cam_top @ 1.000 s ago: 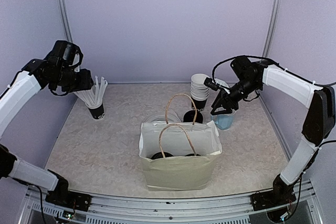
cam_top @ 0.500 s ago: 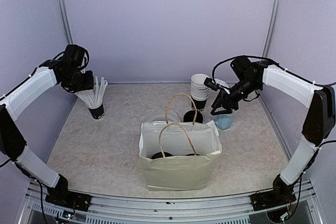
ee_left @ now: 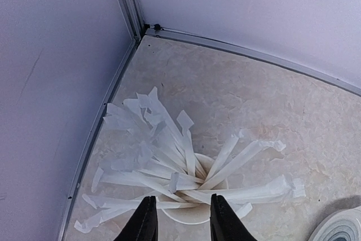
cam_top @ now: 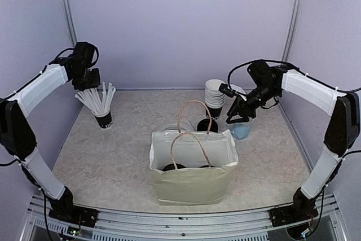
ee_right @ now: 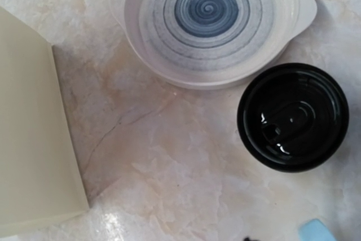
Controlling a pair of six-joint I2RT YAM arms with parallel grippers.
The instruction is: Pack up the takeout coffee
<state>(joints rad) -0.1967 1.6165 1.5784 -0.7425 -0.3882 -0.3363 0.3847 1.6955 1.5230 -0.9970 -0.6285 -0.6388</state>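
1. The takeout coffee (cam_top: pixel 207 125), a black paper cup with a round black lid, stands just behind the cream paper bag (cam_top: pixel 193 176). It is between a white ceramic plate with blue swirls (cam_top: pixel 167 126) and a light blue mug (cam_top: pixel 241 131). A stack of white paper cups (cam_top: pixel 214 93) is behind it, and open tabletop lies left of the bag.
2. The marbled beige table (cam_top: pixel 113 156) is closed in by lilac walls (cam_top: pixel 180 26).
3. The left gripper (ee_left: pixel 181 224) hangs over a black cup bristling with white sticks (cam_top: pixel 103 118), fingers parted and gripping nothing. The right gripper (cam_top: pixel 239 118) hovers above the mug, jaws apart and empty.
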